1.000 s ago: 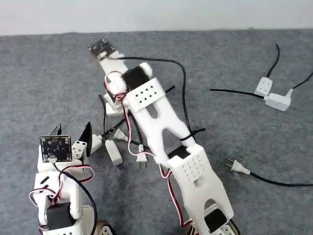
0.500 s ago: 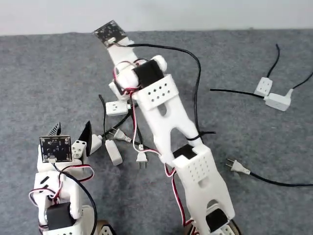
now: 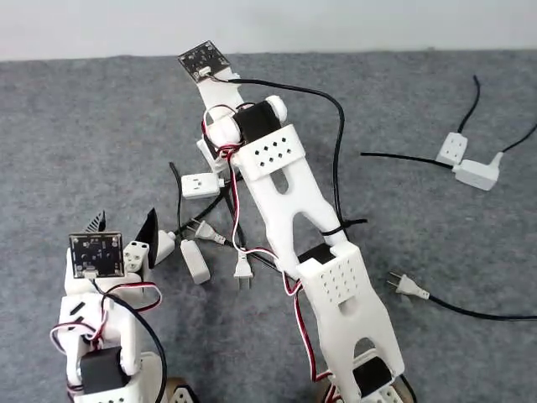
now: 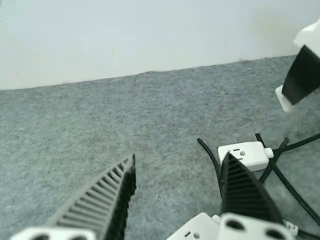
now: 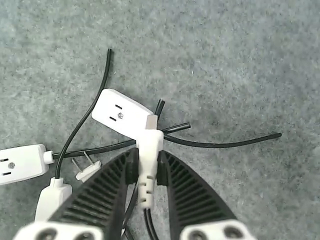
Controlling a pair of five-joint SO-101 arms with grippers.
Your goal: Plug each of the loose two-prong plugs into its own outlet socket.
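Observation:
My right gripper (image 5: 147,155) is shut on a white two-prong plug (image 5: 148,140). The plug's prongs sit just off the edge of a white outlet socket (image 5: 120,112) and are not in its slots. In the high view that socket (image 3: 200,185) lies beside the right arm (image 3: 277,185). My left gripper (image 4: 180,160) stands open with nothing in it, at the near left of the table (image 3: 122,225). The same socket (image 4: 245,154) lies just beyond one of its fingers. Two loose plugs (image 3: 201,228) (image 3: 242,270) and two more sockets (image 3: 195,260) (image 3: 165,246) lie between the arms.
Black cords tangle around the central sockets. Another loose plug (image 3: 403,285) with its cord lies at the near right. At the far right a socket (image 3: 453,149) lies next to a white plug block (image 3: 477,175). A pale wall (image 3: 268,25) bounds the grey mat at the back.
The right arm has swung back and to the right, uncovering the socket it was over. The left arm has stayed still.

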